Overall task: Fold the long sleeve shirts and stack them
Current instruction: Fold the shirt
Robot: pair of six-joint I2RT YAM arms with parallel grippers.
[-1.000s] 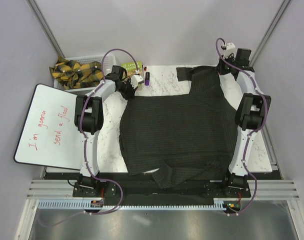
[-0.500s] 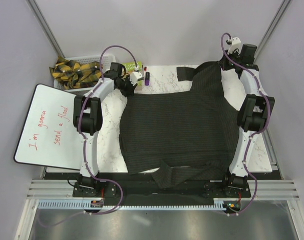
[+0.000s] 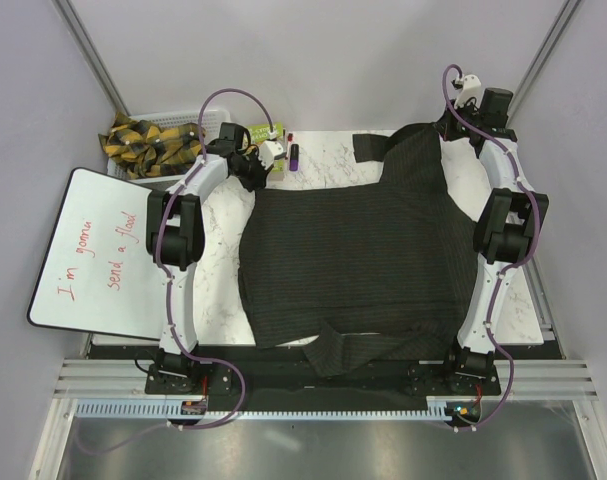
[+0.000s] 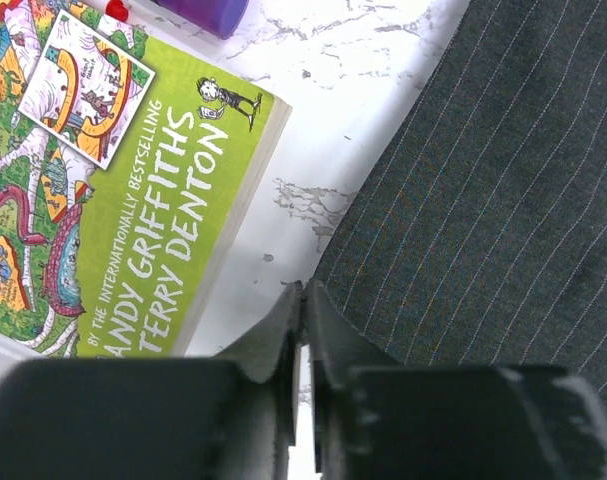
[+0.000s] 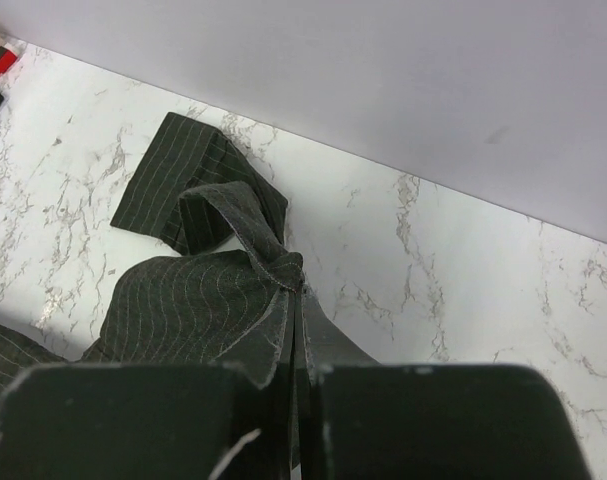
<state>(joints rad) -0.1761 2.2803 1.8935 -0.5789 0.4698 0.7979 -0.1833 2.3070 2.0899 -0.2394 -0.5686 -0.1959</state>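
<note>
1. On the white marble table (image 3: 218, 290), a dark striped shirt (image 3: 353, 260) lies spread out wide between the two arms.
2. Its near edge hangs a little over the front of the table, and a piece of it is folded across there.
3. The right gripper (image 3: 455, 122) is at the far right corner of the table. Its fingers are pressed together on a bunch of the shirt, and the cloth is held up off the table there.
4. One sleeve (image 3: 368, 147) lies flat on the far side of the table, just beside that held-up part.
5. The left gripper (image 4: 303, 292) is at the far left edge of the shirt. Its fingers are almost pressed together, with only a thin slit between them. The tips sit right at the cloth's edge, and I cannot tell if any cloth is caught.
6. A green book (image 4: 133, 200) lies just beside the left gripper, near the shirt but not touching it. A purple thing (image 4: 198, 10) lies past the book.
7. A whiteboard (image 3: 93, 250) with red writing sits at the left, and a basket (image 3: 153, 140) of yellow and black cloth is behind it.
</note>
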